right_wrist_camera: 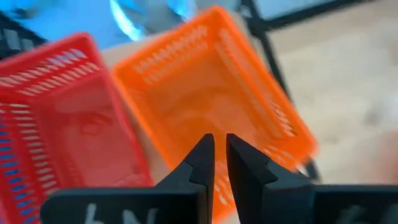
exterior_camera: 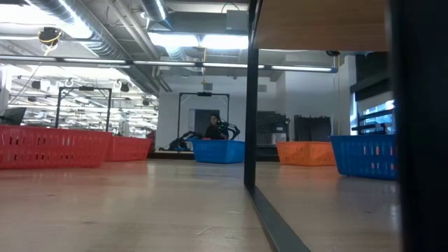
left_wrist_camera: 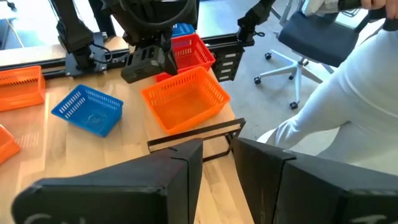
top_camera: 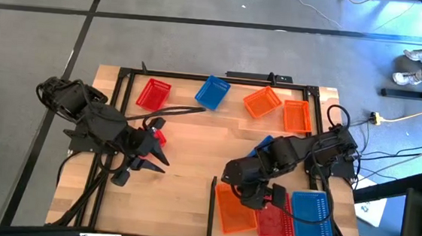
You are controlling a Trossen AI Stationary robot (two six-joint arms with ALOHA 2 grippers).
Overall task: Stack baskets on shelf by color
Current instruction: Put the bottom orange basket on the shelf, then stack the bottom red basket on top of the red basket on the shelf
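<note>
Your table top is a pale wood plank board framed by black metal rails, standing well above a grey floor; the low view looks across it into a workshop hall with ceiling pipes and strip lights. At its near right corner you have three mesh-walled plastic baskets side by side: orange basket [top_camera: 235, 210], red basket [top_camera: 277, 223], blue basket [top_camera: 313, 215]. Your right pincer [right_wrist_camera: 219, 163] hangs over the orange one, fingers a narrow slit apart, seemingly holding nothing. Your left pincer [left_wrist_camera: 216, 163] waits by the left edge, slightly parted, empty.
</note>
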